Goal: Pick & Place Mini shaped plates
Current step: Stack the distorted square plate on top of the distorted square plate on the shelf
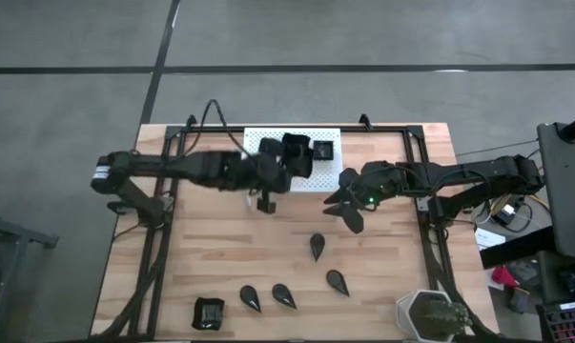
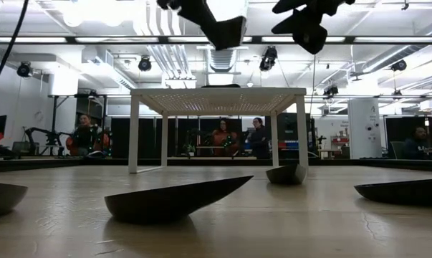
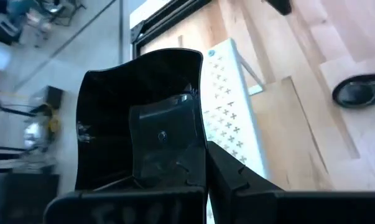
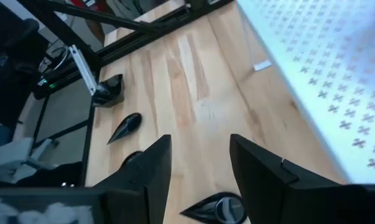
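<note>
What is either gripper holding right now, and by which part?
The left gripper is shut on a square black plate, pinching its rim. The right gripper is open and empty.

Bare wood is lying open below the right gripper; the white stand is blocking beside it.

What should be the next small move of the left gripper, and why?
Probably lower the left gripper and release: it is shut on a square black plate, held over the white stand, where another plate already sits. The right gripper hangs open, empty.
</note>
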